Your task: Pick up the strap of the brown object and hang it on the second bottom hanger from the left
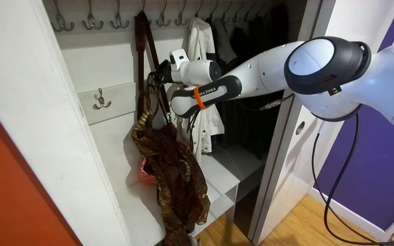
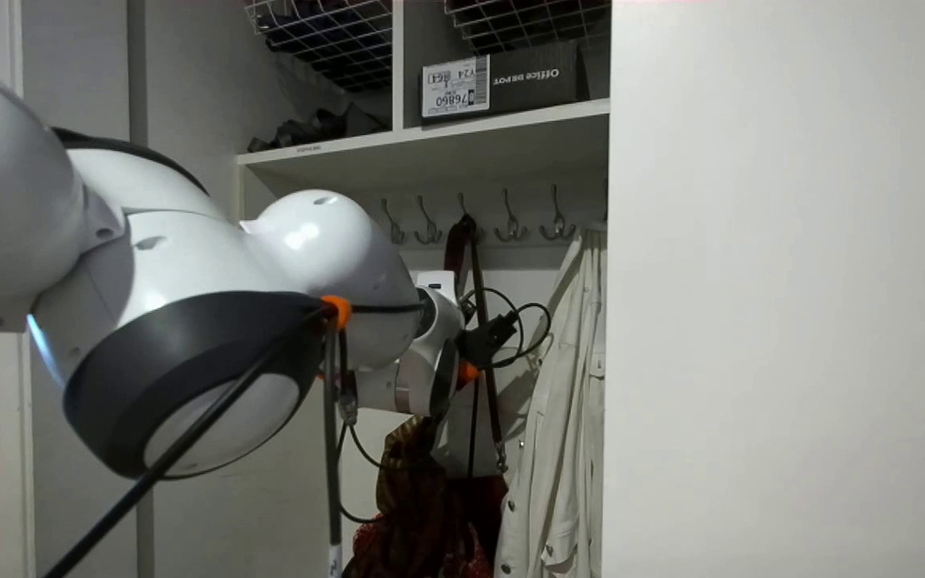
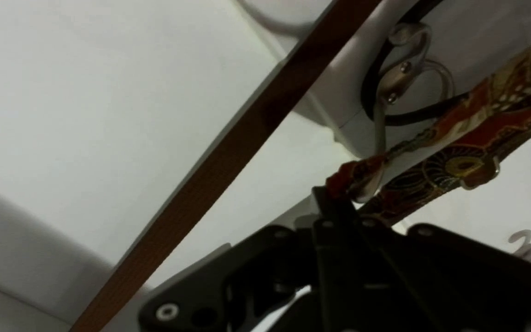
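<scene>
The brown bag [image 1: 183,177], patterned in brown and gold, hangs below my gripper; part of it shows in an exterior view [image 2: 410,498]. Its patterned strap [image 1: 153,97] rises to my gripper [image 1: 152,75]. In the wrist view my gripper [image 3: 339,200] is shut, its tips pinching the end of the strap [image 3: 353,175]. A metal hanger [image 3: 397,83] is right beside the tips. One prong overlaps the strap there; I cannot tell whether the strap is seated on it. That hanger is hidden behind the gripper in both exterior views.
The long reddish-brown strap [image 1: 140,58] hangs from an upper hook and crosses the wrist view [image 3: 247,143]. A lower hanger [image 1: 101,100] is on the left of the back wall. A white garment [image 1: 202,41] hangs on the right. A door frame [image 1: 63,112] edges the closet.
</scene>
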Controlling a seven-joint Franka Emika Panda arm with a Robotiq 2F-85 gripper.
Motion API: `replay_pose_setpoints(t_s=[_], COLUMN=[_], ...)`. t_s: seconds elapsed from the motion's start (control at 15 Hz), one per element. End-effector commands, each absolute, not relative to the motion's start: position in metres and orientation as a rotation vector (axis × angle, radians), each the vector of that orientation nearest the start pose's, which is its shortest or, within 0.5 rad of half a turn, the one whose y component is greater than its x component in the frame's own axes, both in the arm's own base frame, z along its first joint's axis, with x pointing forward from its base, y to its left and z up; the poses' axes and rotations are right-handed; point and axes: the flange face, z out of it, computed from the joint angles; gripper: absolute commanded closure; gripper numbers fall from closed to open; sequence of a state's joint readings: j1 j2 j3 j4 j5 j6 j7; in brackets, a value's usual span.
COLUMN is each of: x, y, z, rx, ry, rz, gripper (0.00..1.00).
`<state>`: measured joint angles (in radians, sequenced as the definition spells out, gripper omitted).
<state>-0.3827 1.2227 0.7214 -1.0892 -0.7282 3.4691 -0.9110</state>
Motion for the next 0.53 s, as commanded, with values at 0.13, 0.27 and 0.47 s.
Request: replay_pose_setpoints(t_s=[0.13, 0.27, 0.47], x=[0.8069, 0.8097, 0.8134], y=[0.0345, 0.0317, 0.0254], z=[0.3226, 0.3206, 0.3177], rx=[-2.22, -2.234, -2.264], ry=[-1.453, -1.446, -1.435], rz=[-2.351, -2.367, -2.375], gripper=[0.99, 0.99, 0.99])
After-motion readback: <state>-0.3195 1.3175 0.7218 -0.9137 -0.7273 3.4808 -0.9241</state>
